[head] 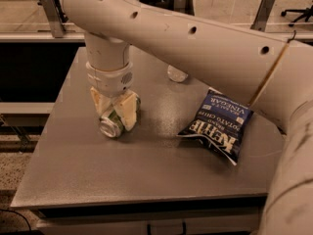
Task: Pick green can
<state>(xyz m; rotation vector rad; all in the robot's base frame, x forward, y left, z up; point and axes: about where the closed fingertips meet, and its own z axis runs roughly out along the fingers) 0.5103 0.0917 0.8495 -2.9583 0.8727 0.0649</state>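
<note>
The green can [112,125] lies on its side on the grey table [146,170], its silver end facing the camera. My gripper [115,112] comes straight down over it on the white arm. Its two cream fingers [127,109] stand on either side of the can's body and are closing on it. The can still rests on the table. Most of the can's green-and-white body is hidden behind the fingers.
A blue Kettle chips bag [216,126] lies to the right of the can. A clear plastic bottle [176,73] lies farther back, partly hidden by the arm. The table's left edge is close to the can.
</note>
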